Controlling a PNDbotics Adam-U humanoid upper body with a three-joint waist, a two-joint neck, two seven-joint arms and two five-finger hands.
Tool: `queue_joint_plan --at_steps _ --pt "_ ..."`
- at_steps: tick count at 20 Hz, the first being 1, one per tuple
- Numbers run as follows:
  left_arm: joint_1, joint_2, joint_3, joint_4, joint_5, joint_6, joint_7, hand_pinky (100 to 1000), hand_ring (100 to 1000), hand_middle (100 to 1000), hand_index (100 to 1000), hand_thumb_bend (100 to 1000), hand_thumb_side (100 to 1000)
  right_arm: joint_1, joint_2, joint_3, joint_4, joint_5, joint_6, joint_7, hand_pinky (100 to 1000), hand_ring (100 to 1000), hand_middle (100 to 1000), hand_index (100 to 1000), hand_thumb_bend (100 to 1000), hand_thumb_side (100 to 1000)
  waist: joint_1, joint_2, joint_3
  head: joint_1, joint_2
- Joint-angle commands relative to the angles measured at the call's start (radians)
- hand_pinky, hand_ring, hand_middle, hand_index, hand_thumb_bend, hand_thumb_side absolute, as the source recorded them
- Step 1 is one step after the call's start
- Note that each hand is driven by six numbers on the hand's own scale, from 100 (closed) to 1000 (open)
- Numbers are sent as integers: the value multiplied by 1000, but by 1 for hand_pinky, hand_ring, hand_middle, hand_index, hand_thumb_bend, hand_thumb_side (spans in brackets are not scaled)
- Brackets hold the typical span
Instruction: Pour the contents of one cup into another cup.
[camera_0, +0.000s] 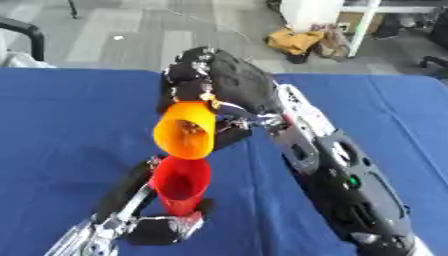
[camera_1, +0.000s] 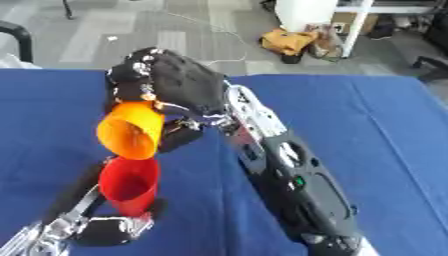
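Observation:
An orange cup (camera_0: 185, 131) is tipped over on its side in the air, its mouth facing down toward me. My right hand (camera_0: 223, 80) is shut on it from behind and above, the black arm coming in from the lower right. Right under the orange cup's rim stands a red cup (camera_0: 181, 184), upright with its mouth up. My left hand (camera_0: 166, 227) is shut on the red cup's lower part, the arm coming in from the lower left. What is inside either cup I cannot make out.
A blue cloth (camera_0: 70, 125) covers the table on both sides of the cups. Beyond the far edge lie grey floor, a yellow-brown bag (camera_0: 296, 41) and a white furniture leg (camera_0: 363, 27).

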Motion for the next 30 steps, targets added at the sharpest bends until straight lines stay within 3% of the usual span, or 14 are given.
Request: queue_joint_plan --at_steps 1,4,30 --pt "-14 12 12 -19 2 -2 -4 525 366 386 577 100 593 -16 -20 -2 -26 27 1 -21 464 441 499 595 100 285 3 -20 -1 1 1" --pt "-14 12 13 -19 3 -2 -4 527 366 387 578 100 593 -15 -20 1 -26 49 1 -37 464 403 501 598 100 291 3 -20 -1 1 1" --pt "-13 16 19 -24 7 -10 -11 535 370 392 581 100 597 -19 -28 17 -10 265 1 -199 470 449 519 628 100 377 5 -20 -3 3 0"
